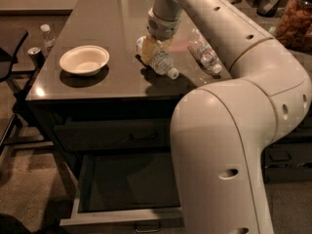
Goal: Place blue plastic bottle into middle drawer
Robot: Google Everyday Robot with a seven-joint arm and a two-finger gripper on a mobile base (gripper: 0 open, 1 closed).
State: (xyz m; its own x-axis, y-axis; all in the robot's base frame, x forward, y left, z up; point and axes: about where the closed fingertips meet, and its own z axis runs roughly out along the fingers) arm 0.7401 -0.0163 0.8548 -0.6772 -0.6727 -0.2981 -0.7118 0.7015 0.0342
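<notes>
Camera view: the two-finger gripper (151,50) is clasping the small clear blue-white-labelled plastic bottle (160,62), tilted on the dark tabletop (105,21) (deep grey middle drawer (122,215) is standing open below).

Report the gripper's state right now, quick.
Gripper: at the blue plastic bottle lying on the countertop; whether it holds the bottle cannot be told.

Dim scene, warm light coming from above; bench (102,18) top glaring w/ pale streaks at rear. Pincer (152,50) hanging over mid-bench, casting dark shadow frontward. Middle drawer (131,182) inside sinking into gloom.
</notes>
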